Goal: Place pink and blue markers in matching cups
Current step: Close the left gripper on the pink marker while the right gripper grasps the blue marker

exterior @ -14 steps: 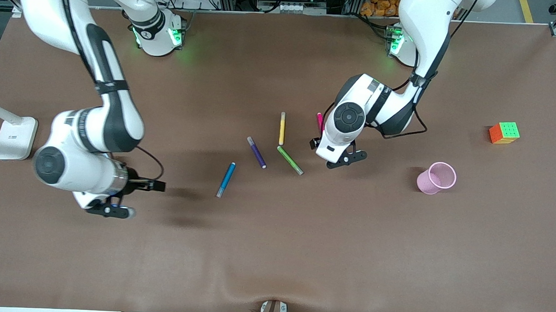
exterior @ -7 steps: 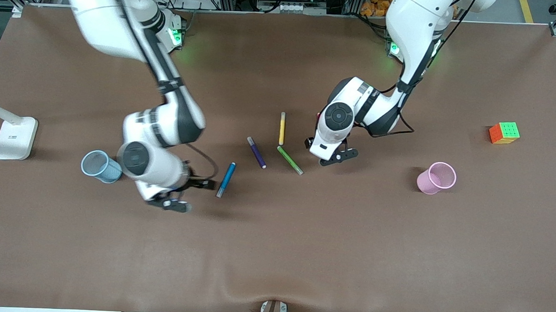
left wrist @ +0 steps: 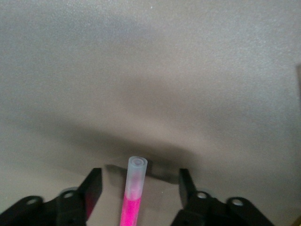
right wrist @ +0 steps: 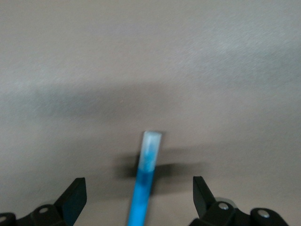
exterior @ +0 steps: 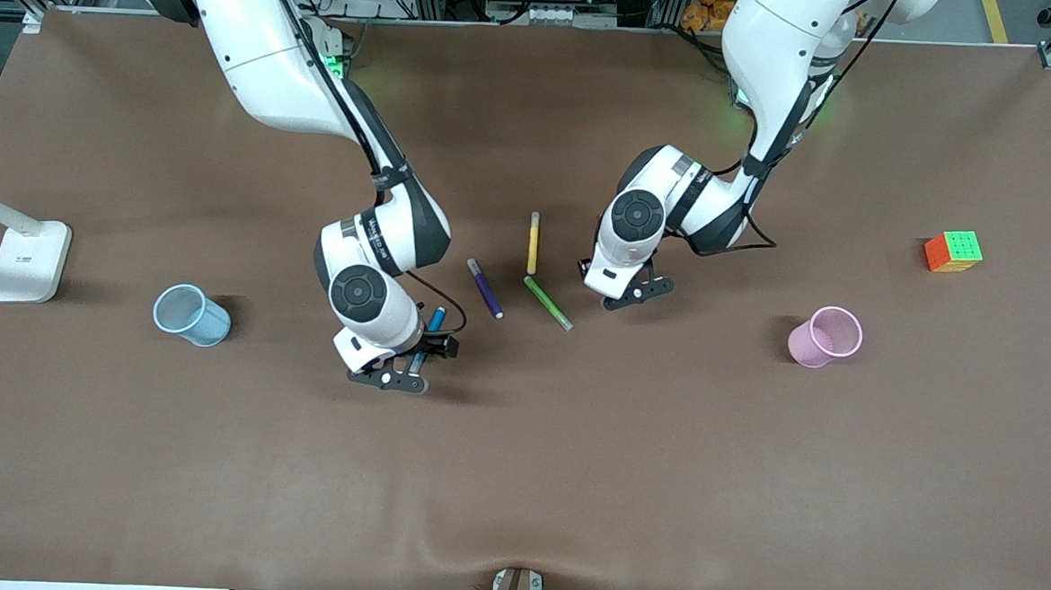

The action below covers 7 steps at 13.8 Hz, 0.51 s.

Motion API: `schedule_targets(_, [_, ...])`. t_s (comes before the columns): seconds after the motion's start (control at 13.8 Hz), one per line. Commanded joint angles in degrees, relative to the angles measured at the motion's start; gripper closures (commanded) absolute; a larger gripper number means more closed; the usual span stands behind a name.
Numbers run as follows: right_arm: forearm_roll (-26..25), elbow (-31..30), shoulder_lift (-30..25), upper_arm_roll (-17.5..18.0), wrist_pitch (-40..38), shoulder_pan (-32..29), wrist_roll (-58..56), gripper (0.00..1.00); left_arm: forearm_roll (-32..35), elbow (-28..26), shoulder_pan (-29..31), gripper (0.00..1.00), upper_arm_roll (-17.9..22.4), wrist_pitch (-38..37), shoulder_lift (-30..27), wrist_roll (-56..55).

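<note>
In the left wrist view the pink marker lies on the brown mat between my left gripper's fingers, with a gap on each side, so the gripper is open. The front view has my left gripper low over the mat, and the hand hides that marker. My right gripper is open and straddles the blue marker without touching it. Seen from the front, my right gripper covers part of the blue marker. The pink cup stands toward the left arm's end, and the blue cup toward the right arm's end.
A purple marker, a yellow marker and a lime-green marker lie between the two grippers. A colour cube sits near the left arm's end, and a white lamp base near the right arm's end.
My right arm swung from over the blue cup's place across to the blue marker, uncovering the cup. My left gripper shifted over the pink marker and its jaws narrowed.
</note>
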Motion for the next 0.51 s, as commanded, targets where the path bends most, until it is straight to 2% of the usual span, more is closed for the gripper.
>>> schedule_targets(0.0, [-0.7, 1.5, 1.4, 0.3, -0.5, -0.5, 0.6, 0.0, -0.6, -0.9, -0.4, 0.75, 0.3, 1.1, -0.6, -0.7])
schedule_targets(0.07, [-0.8, 1.4, 1.8, 0.2, -0.2, -0.2, 0.6, 0.0, -0.6, -0.9, -0.5, 0.8, 0.3, 1.1, -0.6, -0.7])
schedule_targets(0.22, [-1.1, 1.3, 1.8, 0.3, 0.2, -0.2, 0.5, 0.0, -0.6, -0.8, -0.4, 0.98, 0.3, 1.1, -0.6, -0.6])
schedule_targets(0.44, [-0.8, 1.3, 2.3, 0.3, 1.6, -0.5, 0.7, 0.0, -0.6, -0.4, 0.1, 1.0, 0.3, 0.0, -2.1, 0.2])
